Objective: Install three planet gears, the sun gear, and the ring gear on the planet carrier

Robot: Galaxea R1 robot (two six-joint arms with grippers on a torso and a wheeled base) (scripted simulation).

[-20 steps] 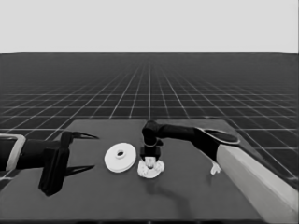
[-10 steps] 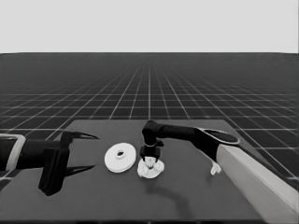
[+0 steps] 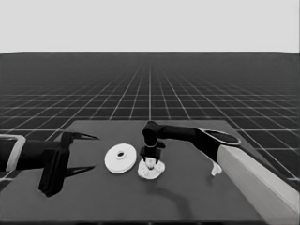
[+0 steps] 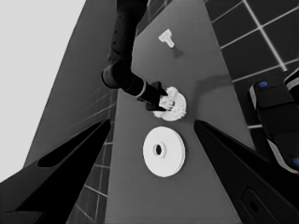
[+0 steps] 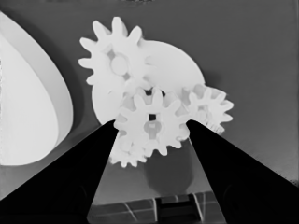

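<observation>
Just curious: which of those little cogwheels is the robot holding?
The middle gear, between the right gripper's fingers. The other three gears sit around it on the smaller round part, untouched.

Four small toothed gears (image 5: 152, 125) are gathered on one smaller round part (image 5: 173, 70): one at its centre, the others at roughly 11, 3 and 7 o'clock (the last partly hidden). One larger round part (image 3: 120, 158) lies beside it. One thin white piece (image 3: 215, 169) completes the seven.
</observation>
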